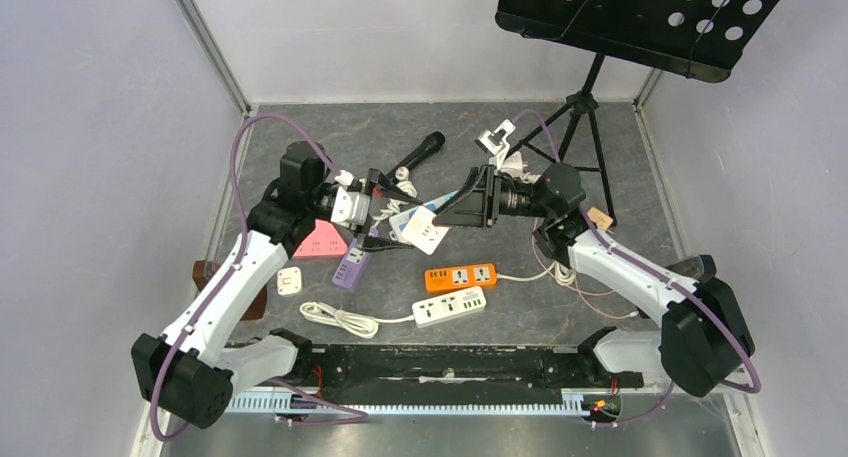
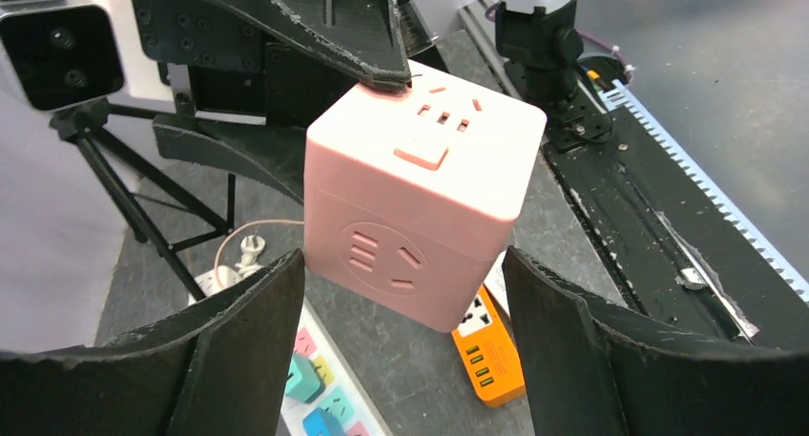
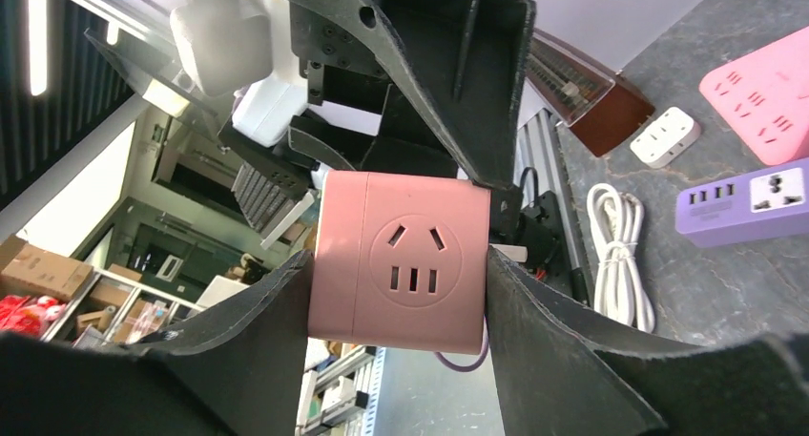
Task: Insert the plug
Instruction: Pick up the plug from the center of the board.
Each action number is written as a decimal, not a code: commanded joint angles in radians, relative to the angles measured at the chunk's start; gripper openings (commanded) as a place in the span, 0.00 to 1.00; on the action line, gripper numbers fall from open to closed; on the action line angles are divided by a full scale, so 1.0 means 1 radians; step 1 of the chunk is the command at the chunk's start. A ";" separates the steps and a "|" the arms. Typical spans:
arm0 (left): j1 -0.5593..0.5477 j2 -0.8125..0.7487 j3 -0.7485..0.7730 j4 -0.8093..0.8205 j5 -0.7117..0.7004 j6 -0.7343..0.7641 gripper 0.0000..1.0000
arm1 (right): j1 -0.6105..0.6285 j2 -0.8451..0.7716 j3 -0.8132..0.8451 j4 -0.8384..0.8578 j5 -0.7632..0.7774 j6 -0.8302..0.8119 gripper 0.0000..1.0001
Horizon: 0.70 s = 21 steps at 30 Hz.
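Setting: grey mottled table (image 1: 300,137) inside white walls. Clock bearings are read in the top view, with 12 at the far wall.
Right fingers (image 3: 258,341): clamped on the pink socket cube (image 3: 401,264), one finger on each of two opposite sides. A socket face is turned to the right wrist camera.
Left fingers (image 2: 243,331): wide apart, one on each side of the cube, not closed on it. Whether a tip brushes it cannot be told.
Cube position: held off the table between the two wrists, near the table's centre. I cannot pick it out in the top view.
Cube faces: the left wrist view shows a top face with slots and a square button, and a side face with a round socket recess.
White plug (image 2: 250,250): lying on the table on a pale cord, beyond the left-hand finger, not in any socket.
Orange power strip (image 1: 460,275): flat on the table at 6 o'clock of the fingers.
White power strip (image 1: 450,306): just beside the orange one, at its 6 o'clock.
Coiled white cord (image 1: 335,317): runs from the white strip toward 9 o'clock.
Purple power strip (image 1: 350,269): 7 o'clock of the left fingers.
Pink triangular strip (image 1: 320,240): just beside the purple one, at its 10 o'clock.
Small white adapter (image 1: 290,281): 9 o'clock of the purple strip.
Black cylinder (image 1: 420,152): 12 o'clock of the fingers.
Music stand (image 1: 640,17): 1 o'clock corner, tripod feet on the table.
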 commanded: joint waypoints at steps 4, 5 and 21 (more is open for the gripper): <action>-0.040 0.029 0.048 0.039 0.116 0.064 0.82 | 0.021 0.030 0.033 0.121 -0.026 0.072 0.21; -0.044 0.026 0.048 0.038 0.121 0.070 0.82 | 0.022 0.035 0.032 0.120 -0.028 0.073 0.22; -0.053 0.011 0.001 0.035 0.112 0.071 0.02 | 0.029 0.074 0.016 0.201 -0.022 0.150 0.42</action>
